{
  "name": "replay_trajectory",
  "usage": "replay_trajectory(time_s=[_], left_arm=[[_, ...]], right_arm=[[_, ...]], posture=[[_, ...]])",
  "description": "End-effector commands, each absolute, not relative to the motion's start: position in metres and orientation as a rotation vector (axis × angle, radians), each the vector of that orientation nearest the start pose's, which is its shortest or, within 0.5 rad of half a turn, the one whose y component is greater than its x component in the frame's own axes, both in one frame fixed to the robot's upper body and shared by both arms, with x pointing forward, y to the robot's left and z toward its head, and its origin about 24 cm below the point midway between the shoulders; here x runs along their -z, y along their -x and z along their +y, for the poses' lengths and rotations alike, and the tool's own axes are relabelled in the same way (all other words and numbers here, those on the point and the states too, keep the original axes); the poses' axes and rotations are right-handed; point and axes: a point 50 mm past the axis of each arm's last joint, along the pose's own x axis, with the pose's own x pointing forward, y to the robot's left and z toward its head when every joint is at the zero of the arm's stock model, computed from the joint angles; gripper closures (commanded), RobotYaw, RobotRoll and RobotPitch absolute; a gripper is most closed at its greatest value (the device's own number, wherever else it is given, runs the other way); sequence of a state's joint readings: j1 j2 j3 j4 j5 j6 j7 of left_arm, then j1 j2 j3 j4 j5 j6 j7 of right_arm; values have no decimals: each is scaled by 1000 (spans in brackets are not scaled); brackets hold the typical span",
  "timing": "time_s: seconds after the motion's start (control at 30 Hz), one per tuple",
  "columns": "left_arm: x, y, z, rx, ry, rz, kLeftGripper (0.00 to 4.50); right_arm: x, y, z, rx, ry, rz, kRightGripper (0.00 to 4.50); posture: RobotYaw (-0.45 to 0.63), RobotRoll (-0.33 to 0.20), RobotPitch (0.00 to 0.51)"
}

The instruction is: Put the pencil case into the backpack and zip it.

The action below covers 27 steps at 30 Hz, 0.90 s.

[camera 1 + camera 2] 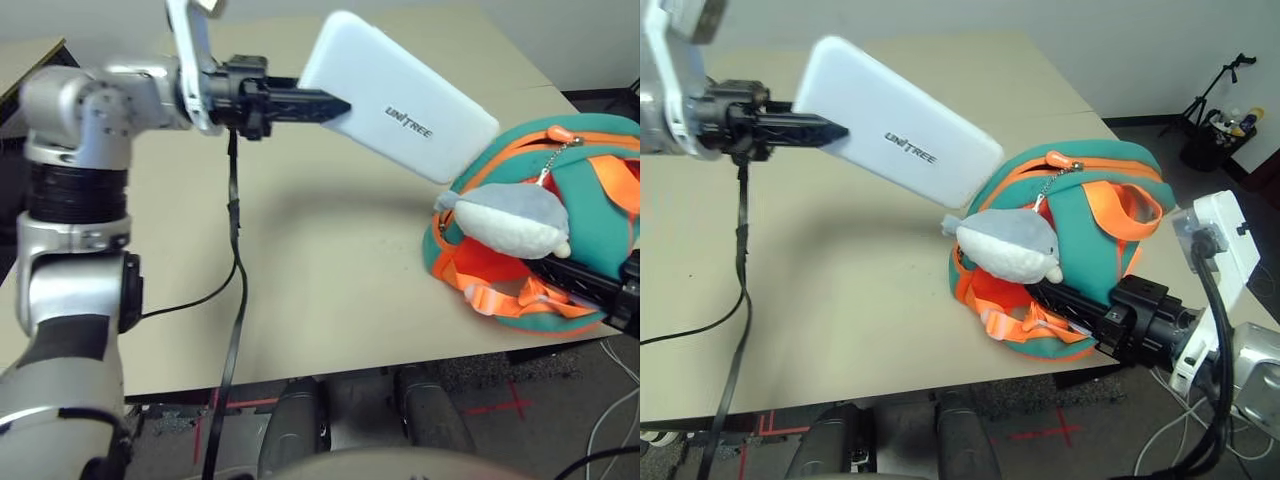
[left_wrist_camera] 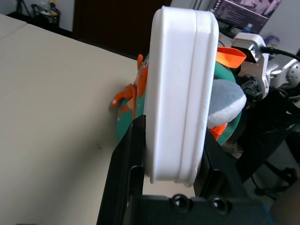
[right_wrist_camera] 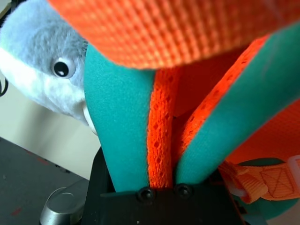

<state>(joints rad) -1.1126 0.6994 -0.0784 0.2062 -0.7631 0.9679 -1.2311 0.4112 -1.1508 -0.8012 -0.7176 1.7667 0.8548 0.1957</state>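
The white pencil case [image 1: 400,95] with dark "UNITREE" lettering hangs tilted in the air over the table. My left gripper [image 1: 335,105] is shut on its near end, and the left wrist view shows the pencil case [image 2: 180,93] edge-on between the two black fingers [image 2: 126,159]. Its far end reaches the top of the teal and orange backpack [image 1: 1090,235], which lies at the table's right front corner. A grey-white plush toy [image 1: 1010,245] dangles on the backpack's front. My right gripper [image 1: 1045,292] is shut on a fold of teal and orange backpack fabric [image 3: 117,117] low on the front.
A black cable [image 1: 235,280] hangs from my left arm and trails across the tan table [image 1: 330,270] to its front edge. A tripod [image 1: 1215,95] stands on the floor past the table's right side.
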Motion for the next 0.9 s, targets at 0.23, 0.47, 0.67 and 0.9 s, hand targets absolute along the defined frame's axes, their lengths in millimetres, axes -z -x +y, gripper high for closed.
replay_trajectory(time_s=[0.23,0.47,0.67,0.9], left_arm=[[-289,-307,134,1604,-17,165,3144],[-312,-285,136,1649,-84,103,3144],[-325,-280,144,1607,-126,65,3144],[-316,-272,140,1624,-109,97,3144]], right_arm=[[-221,-154,-221,-713,-171,372,3199],[-219,-156,-225,-693,-176,377,3200],[-218,-159,-228,-690,-170,387,3200],[-220,-163,-229,-694,-161,386,3200]], posture=[[-198,0,95],[-198,0,96],[-184,0,95],[-171,0,91]])
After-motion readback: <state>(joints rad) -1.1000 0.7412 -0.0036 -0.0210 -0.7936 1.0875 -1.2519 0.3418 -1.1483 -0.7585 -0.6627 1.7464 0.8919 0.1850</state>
